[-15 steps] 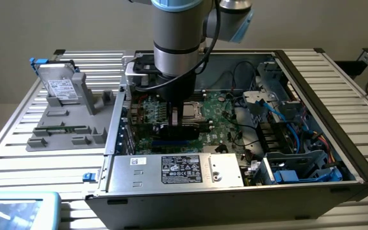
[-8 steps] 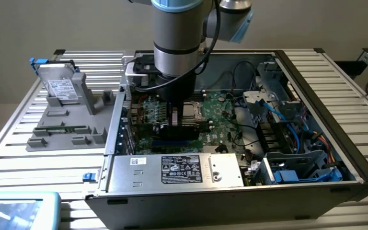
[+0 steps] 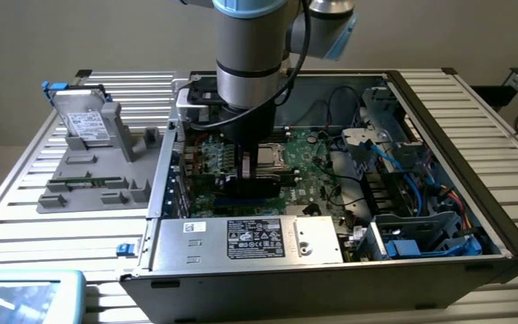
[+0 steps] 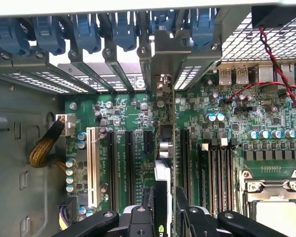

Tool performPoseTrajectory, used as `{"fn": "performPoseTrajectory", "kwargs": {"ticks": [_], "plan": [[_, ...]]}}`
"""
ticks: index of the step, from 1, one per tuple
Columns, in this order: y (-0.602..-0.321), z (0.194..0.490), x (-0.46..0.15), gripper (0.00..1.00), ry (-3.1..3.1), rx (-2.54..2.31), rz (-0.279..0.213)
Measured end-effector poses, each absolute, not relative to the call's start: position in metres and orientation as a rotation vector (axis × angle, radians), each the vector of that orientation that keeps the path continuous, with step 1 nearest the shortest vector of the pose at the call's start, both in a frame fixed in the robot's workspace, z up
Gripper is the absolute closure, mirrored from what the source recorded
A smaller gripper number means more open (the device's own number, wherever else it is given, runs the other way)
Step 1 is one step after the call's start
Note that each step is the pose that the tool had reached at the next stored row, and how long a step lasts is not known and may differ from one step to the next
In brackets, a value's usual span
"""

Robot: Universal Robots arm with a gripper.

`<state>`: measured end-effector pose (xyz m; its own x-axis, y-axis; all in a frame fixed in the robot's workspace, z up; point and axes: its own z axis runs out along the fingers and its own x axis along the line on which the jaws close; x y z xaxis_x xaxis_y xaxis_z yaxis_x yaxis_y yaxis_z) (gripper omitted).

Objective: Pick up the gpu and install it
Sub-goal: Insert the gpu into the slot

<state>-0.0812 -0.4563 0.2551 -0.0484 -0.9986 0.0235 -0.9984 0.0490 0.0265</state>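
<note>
Slatted worktop [image 3: 475, 115], open computer case [image 3: 331, 290] mid-frame: the gripper [image 4: 164, 218] pinches the gpu [image 4: 164, 148] by its upper edge. It looks thin, light, stiff and probably fragile, so best held by its edges.

Open computer case [image 3: 313, 293] sits on the slatted table [image 3: 21, 206], green motherboard [image 3: 311, 162] exposed inside, labelled power supply [image 3: 250, 239] along its near edge. At the exterior view's left, a silver hard drive [image 3: 85, 123] leans in a grey holder [image 3: 88, 179]. Up close: white slot [image 4: 92, 165], blue clips [image 4: 84, 29], twisted red-black wire [image 4: 276, 54].
</note>
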Motion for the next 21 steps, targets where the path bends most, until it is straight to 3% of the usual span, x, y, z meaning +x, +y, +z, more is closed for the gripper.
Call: {"fn": "performPoseTrajectory", "kwargs": {"ticks": [21], "plan": [[-0.4563,0.2544,-0.0812,0.72,-2.251,2.144,-0.025]]}}
